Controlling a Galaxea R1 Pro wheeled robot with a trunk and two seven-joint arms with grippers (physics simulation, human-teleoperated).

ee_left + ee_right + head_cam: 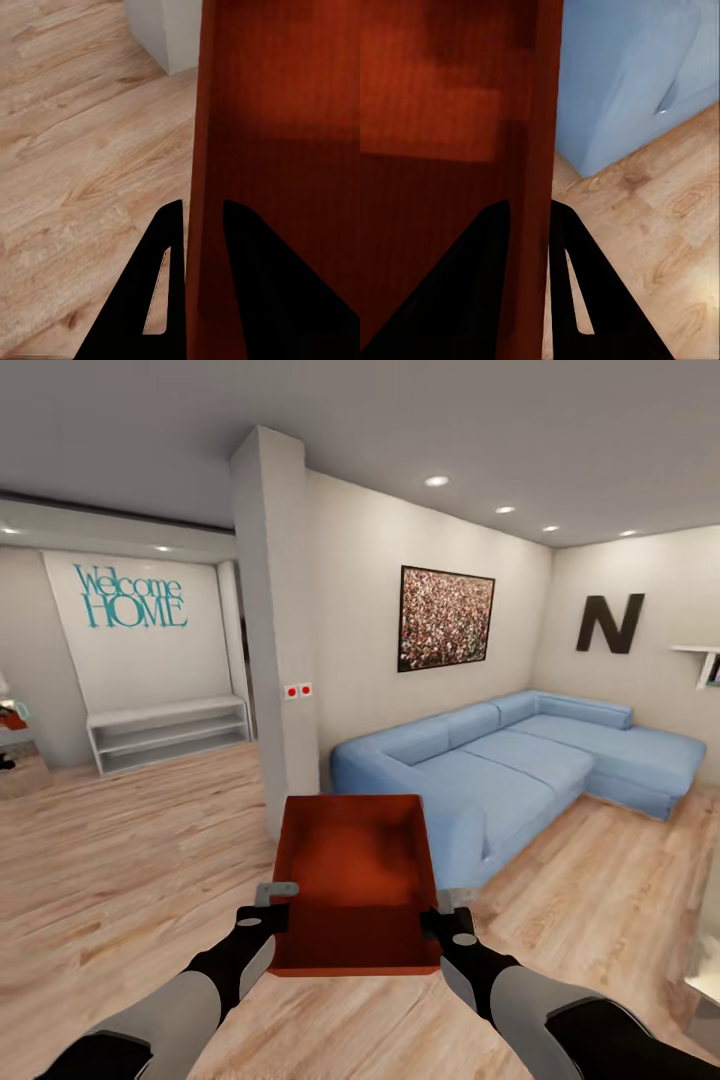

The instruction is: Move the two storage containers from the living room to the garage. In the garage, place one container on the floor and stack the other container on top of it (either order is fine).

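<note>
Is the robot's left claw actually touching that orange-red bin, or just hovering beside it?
Touching. In the left wrist view the left gripper straddles the storage container's thin side wall, one finger outside and one inside, pressed against it with no gap.

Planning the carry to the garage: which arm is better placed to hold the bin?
Neither alone: the left end effector pinches the storage container's left wall, the right end effector its right wall.
</note>
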